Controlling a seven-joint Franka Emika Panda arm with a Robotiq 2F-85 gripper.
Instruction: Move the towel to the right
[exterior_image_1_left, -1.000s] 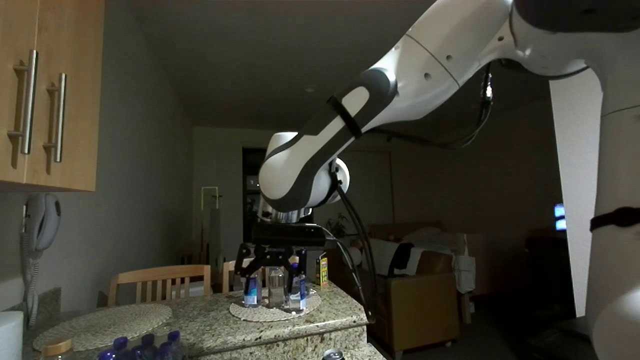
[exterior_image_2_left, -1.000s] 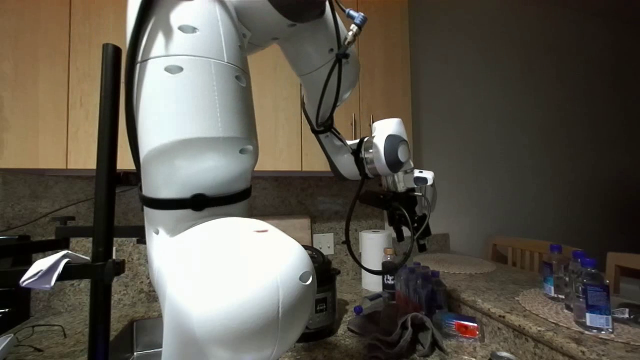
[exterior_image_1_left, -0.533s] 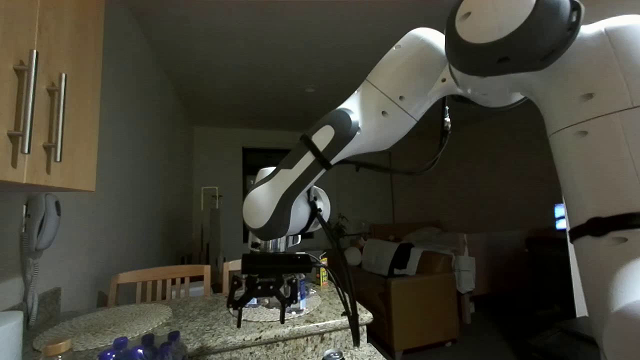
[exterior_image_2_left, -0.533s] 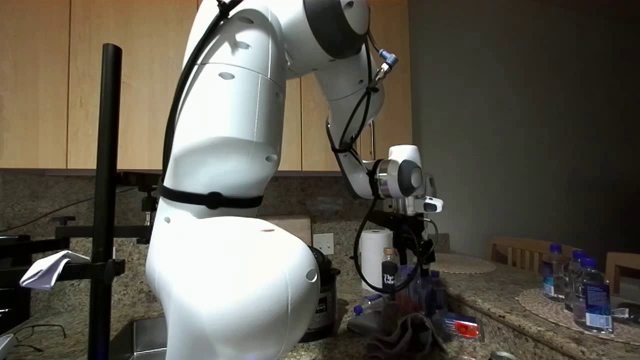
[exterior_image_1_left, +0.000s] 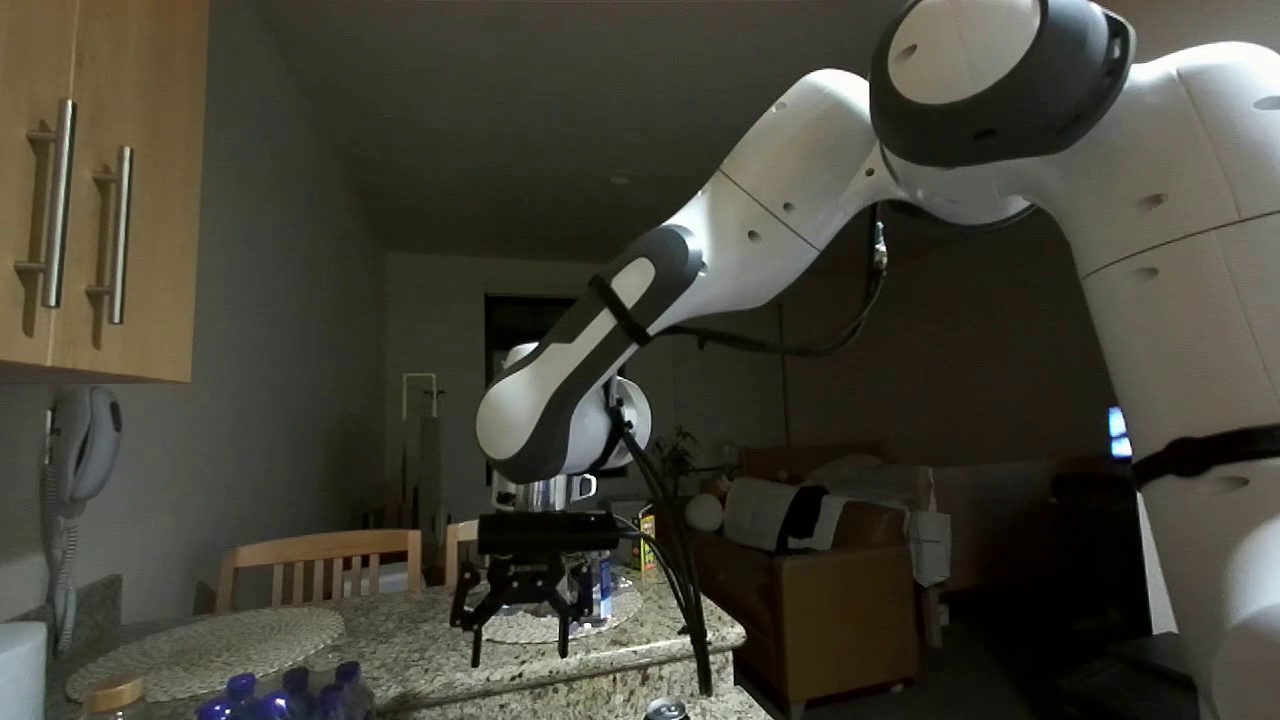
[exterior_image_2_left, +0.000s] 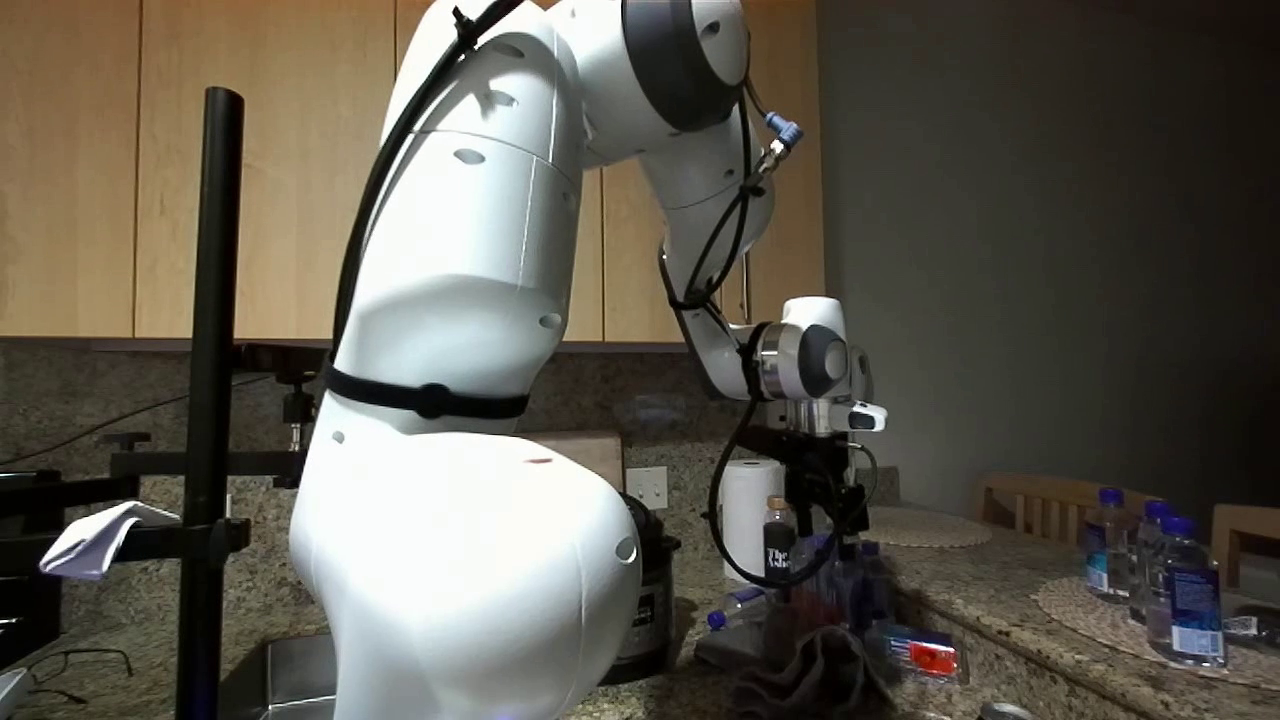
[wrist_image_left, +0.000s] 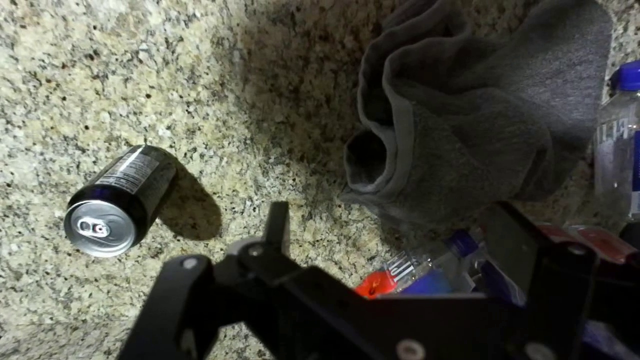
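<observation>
The grey towel (wrist_image_left: 480, 120) lies crumpled on the granite counter, in the upper right of the wrist view. It also shows in an exterior view, low and dark (exterior_image_2_left: 815, 672), and is out of sight in the opposite exterior view. My gripper (wrist_image_left: 390, 210) is open, its fingers wide apart with nothing between them. It points down, above the counter and apart from the towel. The towel's lower edge appears between and beyond the fingertips in the wrist view. The gripper (exterior_image_1_left: 520, 645) shows open in an exterior view too.
A dark can (wrist_image_left: 120, 200) stands left of the towel. A clear bottle with a red-and-blue label (exterior_image_2_left: 925, 655) lies by the towel. Blue-capped bottles (exterior_image_1_left: 290, 700) stand close behind. The raised ledge (exterior_image_2_left: 1000, 610) carries bottles (exterior_image_2_left: 1190, 600) on a mat. A paper towel roll (exterior_image_2_left: 752, 510) stands behind.
The arm has reached forward and my gripper has come down towards the counter, mostly in the earlier half second and only slightly since. The gripper stays open. The towel has not visibly moved.
</observation>
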